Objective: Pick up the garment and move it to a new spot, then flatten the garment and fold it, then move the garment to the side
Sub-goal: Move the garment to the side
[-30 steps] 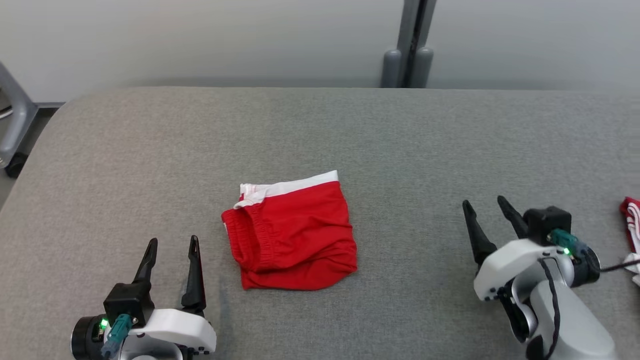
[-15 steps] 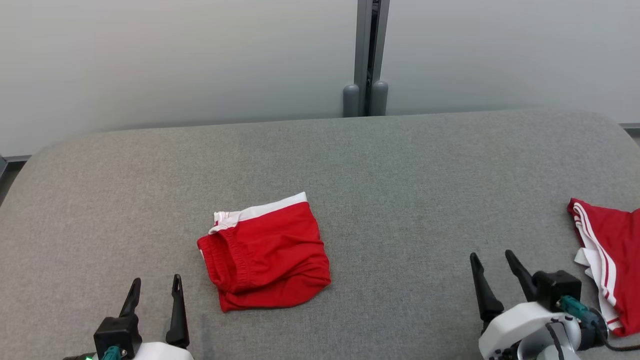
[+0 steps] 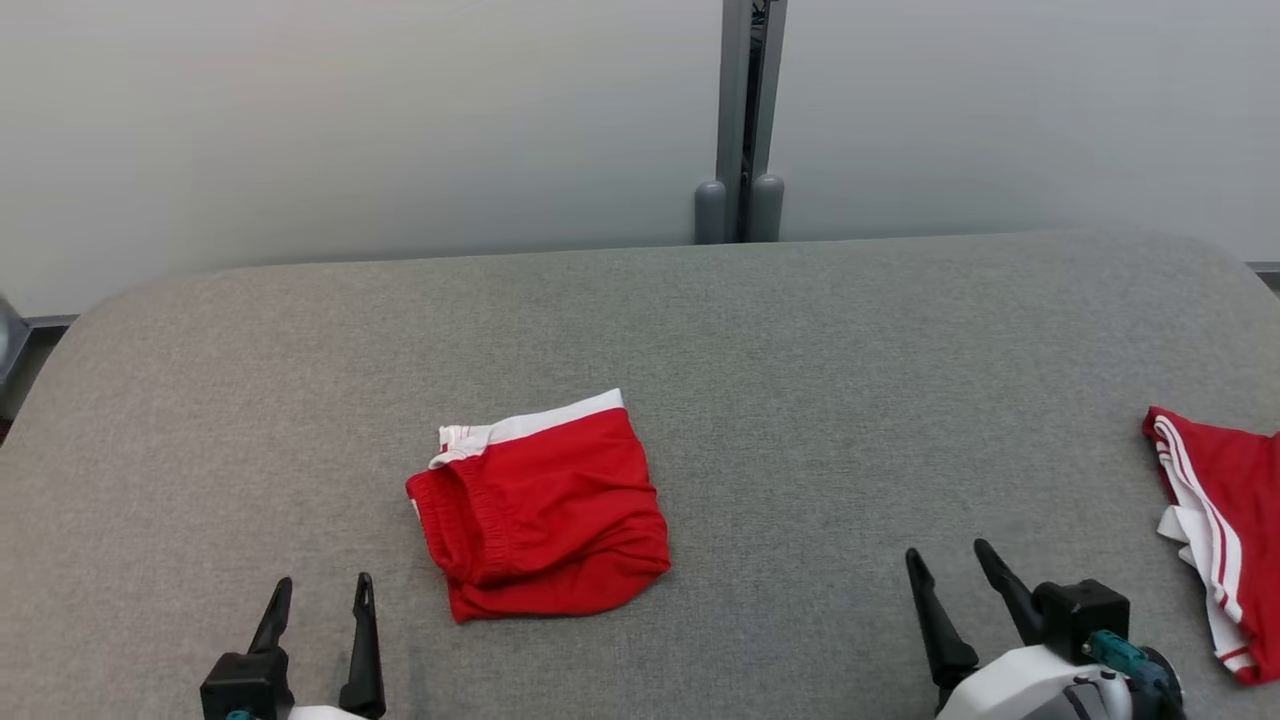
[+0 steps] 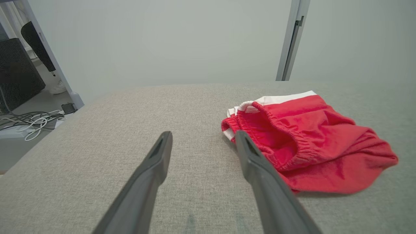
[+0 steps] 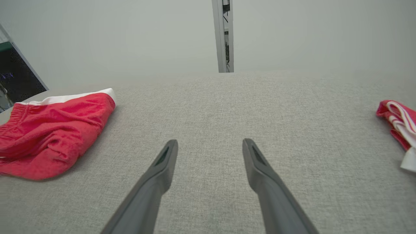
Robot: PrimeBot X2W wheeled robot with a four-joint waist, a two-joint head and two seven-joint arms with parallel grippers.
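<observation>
Red shorts (image 3: 540, 510) laid ahead-right of the left gripper (image 3: 325, 580), held spread and empty, right gripper (image 3: 947, 549) likewise spread, striped garment (image 3: 1222, 480) to its right.

1. Table (image 3: 800, 330): grey fabric top w/ rounded far corners, runs across the head view.
2. Wall (image 3: 350, 120): behind the table, pale grey, plain panels.
3. Metal post (image 3: 750, 90): upright btw. two wall panels, just behind the table's far edge. Two grey round caps (image 3: 710, 210) stand at its foot, one on each side.
4. Cables (image 4: 29, 122): grey and white, tangled on the floor beside the table, at left in L wrist view.
5. Dark panel (image 4: 18, 71): stands behind the cables; what it is, cannot tell.
6. Slanted grey bar (image 4: 48, 55): comes down to the floor near the table corner.
7. Dark screen-like surface (image 5: 16, 78): at left edge in R wrist view, beyond the table.
</observation>
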